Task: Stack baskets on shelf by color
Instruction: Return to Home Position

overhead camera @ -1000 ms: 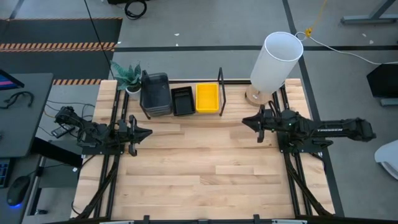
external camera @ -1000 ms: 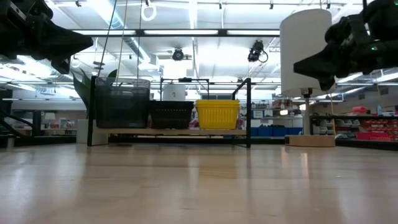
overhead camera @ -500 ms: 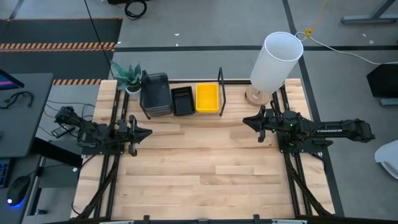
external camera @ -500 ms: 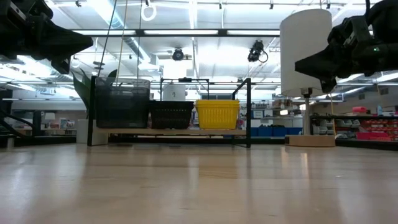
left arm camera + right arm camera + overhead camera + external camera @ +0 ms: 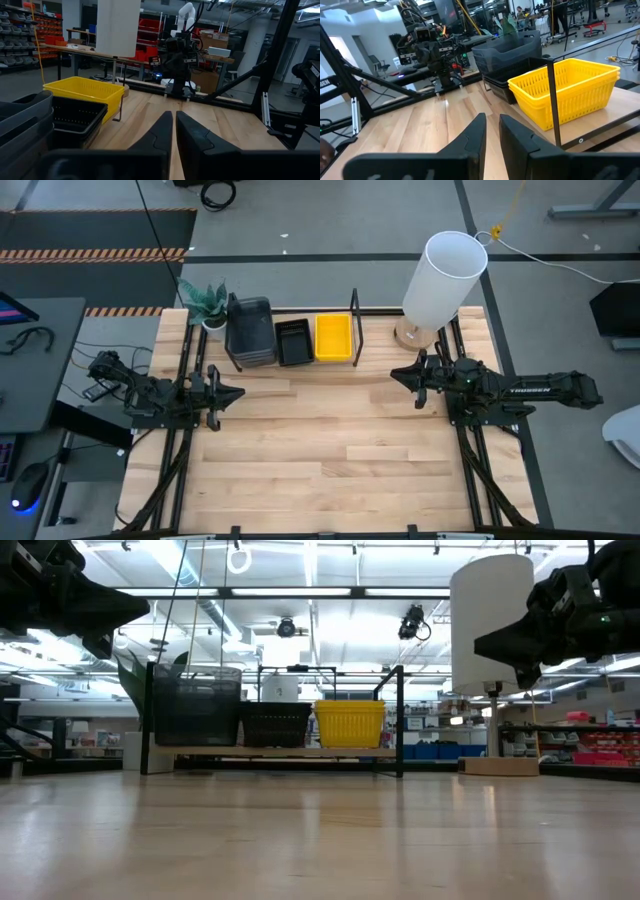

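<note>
Three stacks of baskets sit side by side on the shelf (image 5: 293, 362) at the table's far edge: grey baskets (image 5: 249, 330) leftmost, black slatted ones (image 5: 293, 341) in the middle, yellow ones (image 5: 333, 337) rightmost, their bottoms resting on the shelf board (image 5: 270, 752). My left gripper (image 5: 238, 392) hovers shut at the table's left side, near the shelf's near-left corner. My right gripper (image 5: 395, 374) hovers at the right side, right of the shelf, its fingers nearly together with a thin gap (image 5: 492, 131). Neither holds anything.
A tall white cylinder (image 5: 442, 278) on a wooden base stands at the far right corner, behind my right arm. A potted plant (image 5: 204, 302) sits at the far left corner beside the grey stack. Bare wooden tabletop (image 5: 330, 450) spreads across the middle and near side.
</note>
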Motion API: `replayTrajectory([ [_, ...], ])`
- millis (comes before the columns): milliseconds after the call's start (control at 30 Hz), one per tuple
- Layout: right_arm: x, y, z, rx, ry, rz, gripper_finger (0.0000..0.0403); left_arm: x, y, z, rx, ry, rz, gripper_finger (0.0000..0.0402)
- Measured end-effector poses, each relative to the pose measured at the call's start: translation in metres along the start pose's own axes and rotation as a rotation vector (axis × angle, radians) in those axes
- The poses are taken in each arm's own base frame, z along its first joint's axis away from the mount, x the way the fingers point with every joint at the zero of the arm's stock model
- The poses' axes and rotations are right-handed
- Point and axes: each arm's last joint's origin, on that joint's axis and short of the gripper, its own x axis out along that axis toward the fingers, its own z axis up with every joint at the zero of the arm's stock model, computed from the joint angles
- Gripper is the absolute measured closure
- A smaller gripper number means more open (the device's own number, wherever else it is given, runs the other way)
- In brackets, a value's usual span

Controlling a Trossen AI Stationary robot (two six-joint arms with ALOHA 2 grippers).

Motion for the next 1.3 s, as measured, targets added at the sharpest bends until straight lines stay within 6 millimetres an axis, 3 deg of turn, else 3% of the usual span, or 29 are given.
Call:
replayTrajectory([
  [1300,0.0,0.0,0.0001,0.0,0.0,0.0,0.0346,0.0,0.0,-0.0001,-0.001,0.0,0.0,0.0369],
])
